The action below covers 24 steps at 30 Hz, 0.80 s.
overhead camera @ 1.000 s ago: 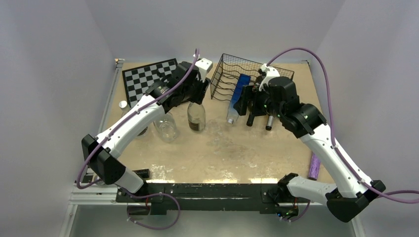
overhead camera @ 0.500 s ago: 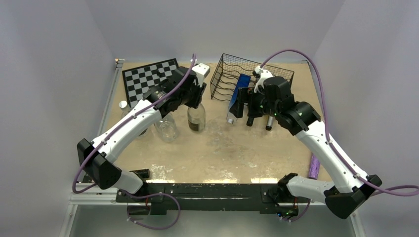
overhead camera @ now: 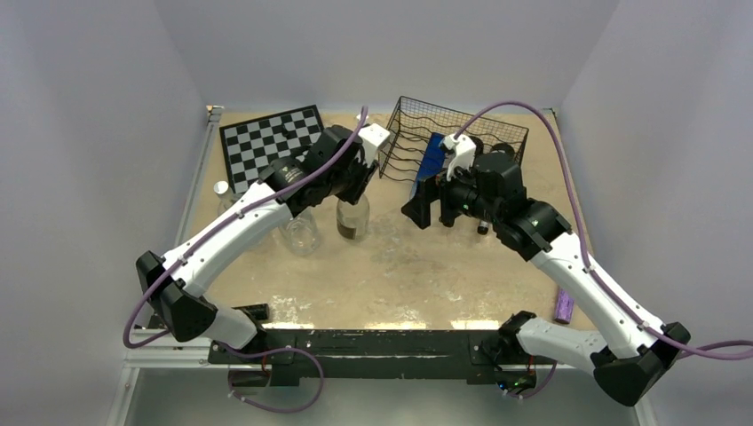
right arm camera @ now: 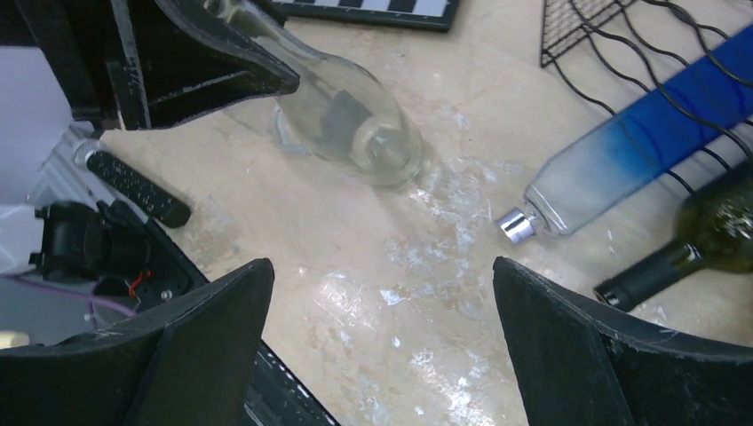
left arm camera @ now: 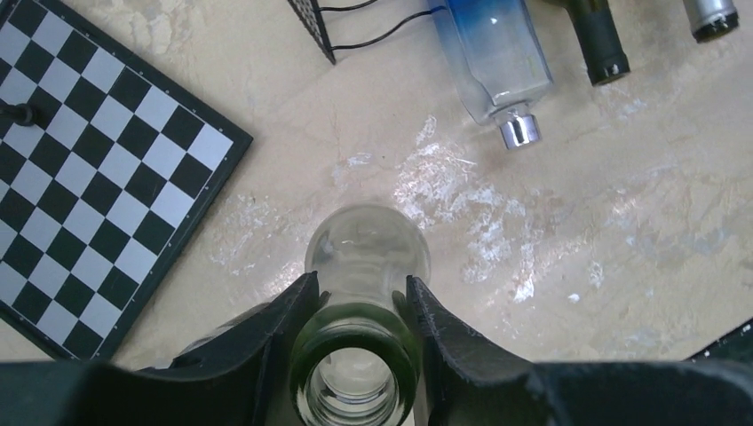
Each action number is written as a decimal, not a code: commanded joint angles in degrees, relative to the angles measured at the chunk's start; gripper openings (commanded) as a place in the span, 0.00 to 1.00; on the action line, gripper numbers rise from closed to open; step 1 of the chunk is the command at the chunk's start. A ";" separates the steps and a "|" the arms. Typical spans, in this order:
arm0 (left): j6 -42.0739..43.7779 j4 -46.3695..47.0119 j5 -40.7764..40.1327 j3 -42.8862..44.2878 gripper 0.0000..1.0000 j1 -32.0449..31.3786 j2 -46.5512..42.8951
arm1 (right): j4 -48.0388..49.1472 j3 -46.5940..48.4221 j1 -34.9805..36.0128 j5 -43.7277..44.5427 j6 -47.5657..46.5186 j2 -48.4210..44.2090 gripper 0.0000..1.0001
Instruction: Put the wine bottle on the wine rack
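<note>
A clear glass wine bottle (overhead camera: 352,218) stands upright on the table, just left of the black wire wine rack (overhead camera: 462,116). My left gripper (overhead camera: 356,183) is shut on its neck; in the left wrist view both fingers press the neck under the green-tinted mouth (left arm camera: 355,377). My right gripper (overhead camera: 424,208) hangs open over bare table in front of the rack, holding nothing. In the right wrist view the clear bottle (right arm camera: 355,129) is ahead to the left, and the rack (right arm camera: 622,35) is at the top right.
A blue-tinted bottle (overhead camera: 431,156) lies in the rack with its neck out front, next to a dark green bottle (right arm camera: 701,240). A chessboard (overhead camera: 266,142) is at the back left. Another clear bottle (overhead camera: 300,232) stands left of the held one. A purple object (overhead camera: 564,302) lies at the right edge.
My left gripper has shut on the clear bottle's neck. My right gripper has drawn back from the rack toward the table's middle and opened a little wider.
</note>
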 commanded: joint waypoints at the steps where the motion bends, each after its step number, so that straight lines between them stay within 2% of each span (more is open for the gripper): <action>1: 2.59 -0.54 -2.08 10.88 0.00 -3.26 -3.92 | 13.74 -5.23 2.55 -4.32 -4.91 -1.52 0.99; 10: -0.10 -9.25 2.33 22.58 0.00 -4.85 -5.50 | 31.74 -14.97 6.95 -8.72 -4.69 -2.17 0.98; 18: -2.85 -13.29 8.07 29.77 0.00 -4.94 -5.81 | 51.51 -24.67 10.50 -5.14 -7.69 -2.37 0.99; 24: -3.70 -14.57 10.06 32.72 0.00 -4.94 -5.41 | 59.74 -26.09 12.09 -5.04 -10.33 1.00 0.99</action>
